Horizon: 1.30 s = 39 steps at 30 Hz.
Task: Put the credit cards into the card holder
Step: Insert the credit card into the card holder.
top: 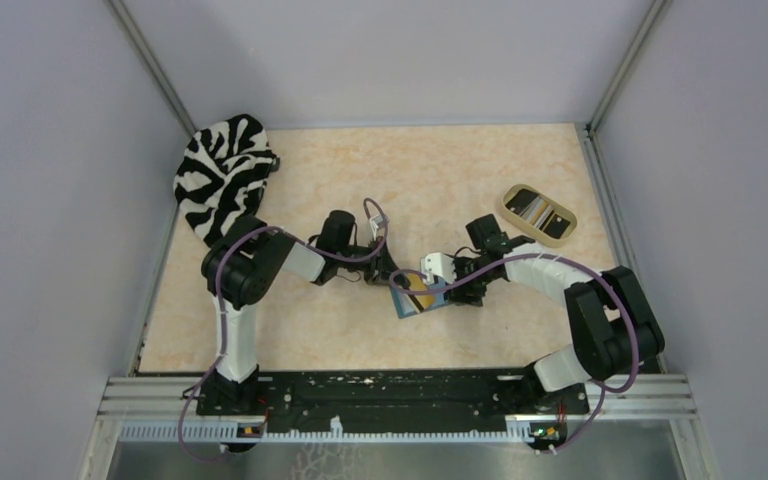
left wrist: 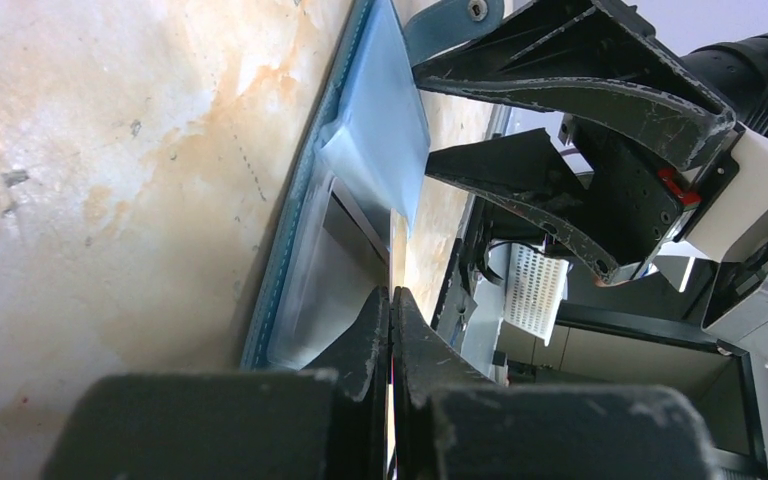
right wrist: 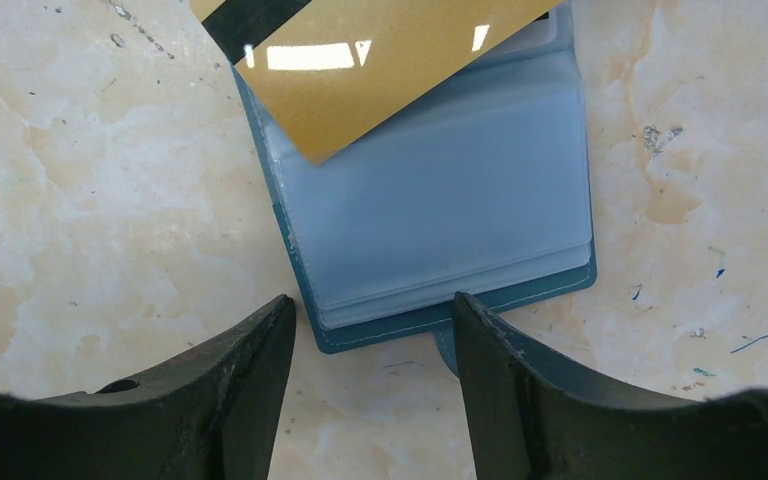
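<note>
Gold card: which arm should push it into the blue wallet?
Left. The left claw pinches the gold card over the wallet; the right claw sits open at the wallet's edge.

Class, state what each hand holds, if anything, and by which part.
Left hand pinches the tan card by one edge, seen edge-on between its fingers; right hand is open, holding nothing.

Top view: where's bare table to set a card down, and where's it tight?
Free: the far strip between zebra cloth and beige tray; the near-left patch between left arm and base rail. Tight: the centre, where left gripper and right gripper meet at the card holder and tan card.
</note>
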{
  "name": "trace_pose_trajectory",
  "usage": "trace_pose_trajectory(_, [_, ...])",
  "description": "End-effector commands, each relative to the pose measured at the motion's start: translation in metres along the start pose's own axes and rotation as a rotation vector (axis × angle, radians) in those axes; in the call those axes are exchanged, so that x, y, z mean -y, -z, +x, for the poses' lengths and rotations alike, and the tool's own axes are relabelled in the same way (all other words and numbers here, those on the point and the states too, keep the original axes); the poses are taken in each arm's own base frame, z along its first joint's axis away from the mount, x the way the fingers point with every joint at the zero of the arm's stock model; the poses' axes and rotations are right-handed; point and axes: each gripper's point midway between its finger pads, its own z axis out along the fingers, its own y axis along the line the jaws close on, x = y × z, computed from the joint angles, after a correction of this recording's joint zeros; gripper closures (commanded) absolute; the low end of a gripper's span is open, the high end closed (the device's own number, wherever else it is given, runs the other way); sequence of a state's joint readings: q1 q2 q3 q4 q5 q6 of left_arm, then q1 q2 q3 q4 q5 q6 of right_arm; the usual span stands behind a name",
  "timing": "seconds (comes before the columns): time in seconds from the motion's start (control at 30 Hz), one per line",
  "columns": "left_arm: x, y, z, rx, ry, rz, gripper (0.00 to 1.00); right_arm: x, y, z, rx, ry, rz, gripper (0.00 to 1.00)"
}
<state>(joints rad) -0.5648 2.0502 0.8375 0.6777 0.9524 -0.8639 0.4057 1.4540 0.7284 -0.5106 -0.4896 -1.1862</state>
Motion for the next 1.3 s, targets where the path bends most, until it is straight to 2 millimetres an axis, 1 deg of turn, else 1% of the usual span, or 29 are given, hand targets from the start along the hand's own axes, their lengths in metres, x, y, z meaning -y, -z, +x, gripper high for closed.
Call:
trace_pose_trajectory(0.0, [-0.009, 0.000, 0.000, -0.001, 0.009, -0.031, 1.00, 0.001, -0.003, 0.002, -0.025, 0.018, -0.013, 0.42])
trace_pose_trajectory(0.2, [-0.019, -0.001, 0.004, -0.033, 0.063, -0.076, 1.00, 0.001, -0.002, 0.000, -0.022, 0.020, -0.012, 0.42])
trace_pose_trajectory(0.37, [-0.025, -0.003, 0.002, -0.041, 0.085, -0.111, 1.00, 0.002, -0.001, -0.001, -0.016, 0.023, -0.010, 0.43])
trace_pose_trajectory(0.6, [-0.026, -0.006, -0.007, -0.040, 0.084, -0.137, 1.00, 0.001, -0.001, -0.003, -0.013, 0.024, -0.010, 0.44])
trace_pose_trajectory(0.8, [-0.028, -0.008, -0.010, -0.051, 0.080, -0.144, 1.00, 0.002, -0.001, -0.004, -0.011, 0.028, -0.010, 0.44])
trace_pose_trajectory(1.27, [-0.030, -0.018, -0.007, -0.087, 0.089, -0.134, 1.00, 0.002, -0.003, -0.007, -0.006, 0.029, -0.010, 0.44])
